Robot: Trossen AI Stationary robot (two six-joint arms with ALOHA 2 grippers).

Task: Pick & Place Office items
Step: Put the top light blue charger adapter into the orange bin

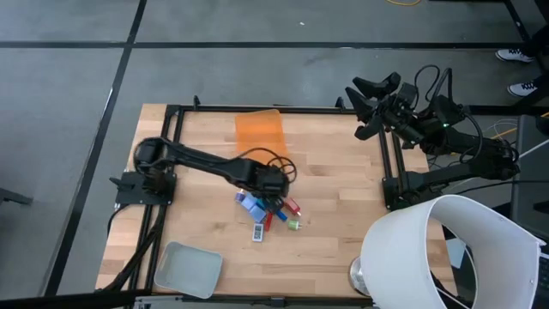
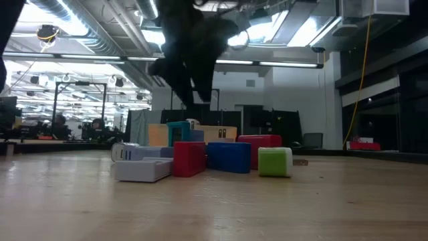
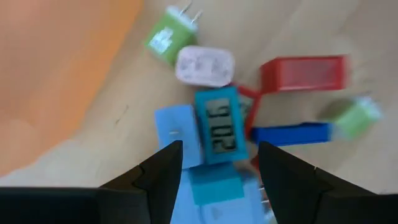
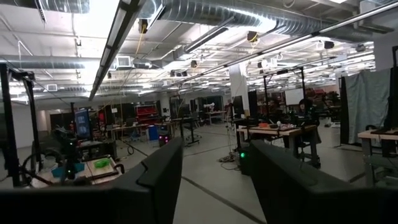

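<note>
The office items [image 1: 268,212] lie in a small heap on the wooden table, near its middle. In the low view I see a white flat piece [image 2: 140,167], a red block [image 2: 189,158], a blue block [image 2: 229,156] and a green block [image 2: 275,161]. My left gripper [image 1: 271,192] hangs open just above the heap. In its wrist view its fingers stand on either side of a teal piece with a display [image 3: 217,129] and a light blue block [image 3: 177,134], touching neither. My right gripper [image 1: 371,105] is open and empty, raised at the table's far right corner.
A translucent orange sheet lies at the far edge, behind the heap. A pale grey tray [image 1: 189,267] sits at the near left. A large white rounded object [image 1: 446,253] covers the near right corner. Black frame rails [image 1: 386,172] run along the table's sides.
</note>
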